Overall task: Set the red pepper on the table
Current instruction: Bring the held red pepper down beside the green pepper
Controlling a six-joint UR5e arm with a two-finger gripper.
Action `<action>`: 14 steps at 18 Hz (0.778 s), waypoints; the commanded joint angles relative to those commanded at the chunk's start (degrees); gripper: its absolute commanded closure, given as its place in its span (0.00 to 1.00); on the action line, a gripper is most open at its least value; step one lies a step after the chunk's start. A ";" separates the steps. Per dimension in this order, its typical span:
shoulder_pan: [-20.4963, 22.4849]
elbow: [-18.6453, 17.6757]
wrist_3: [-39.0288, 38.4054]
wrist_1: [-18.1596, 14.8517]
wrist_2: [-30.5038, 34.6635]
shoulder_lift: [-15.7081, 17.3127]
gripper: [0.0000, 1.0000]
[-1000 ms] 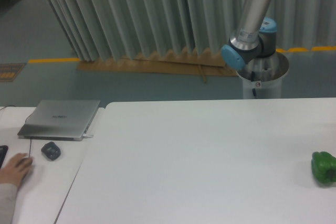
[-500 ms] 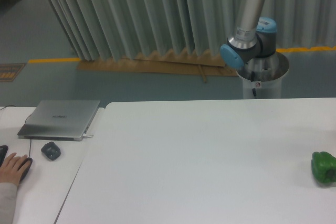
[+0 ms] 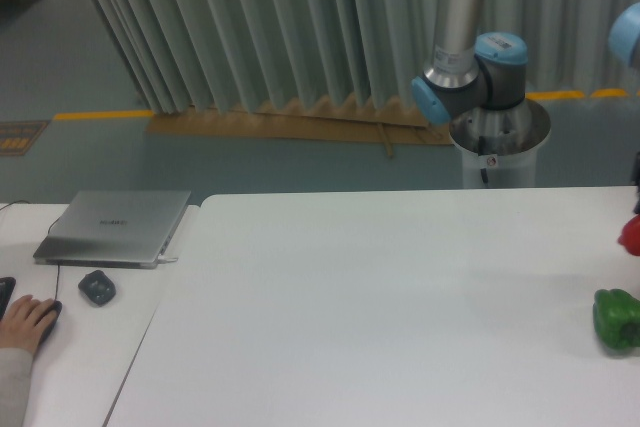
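Peeking past table [image 3: 400, 287] right edge, red pepper [image 3: 631, 236], jaws unseen

The red pepper [image 3: 631, 236] is cut off by the right edge. The gripper above it is almost wholly cropped, so its state cannot be judged.

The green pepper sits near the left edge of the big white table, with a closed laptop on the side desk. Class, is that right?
Not quite. The camera view shows the green pepper near the right edge of the table, not the left. The closed laptop is indeed on the side desk.
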 joint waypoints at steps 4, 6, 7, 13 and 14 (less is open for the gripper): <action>-6.77 0.97 -10.65 4.91 -0.09 -1.66 0.45; -8.98 0.97 -14.61 7.11 -0.09 -2.11 0.45; -10.20 0.80 -16.89 9.13 0.00 -2.55 0.45; -10.92 0.44 -18.58 15.03 0.87 -4.92 0.47; -11.00 0.53 -18.49 15.04 1.14 -4.92 0.47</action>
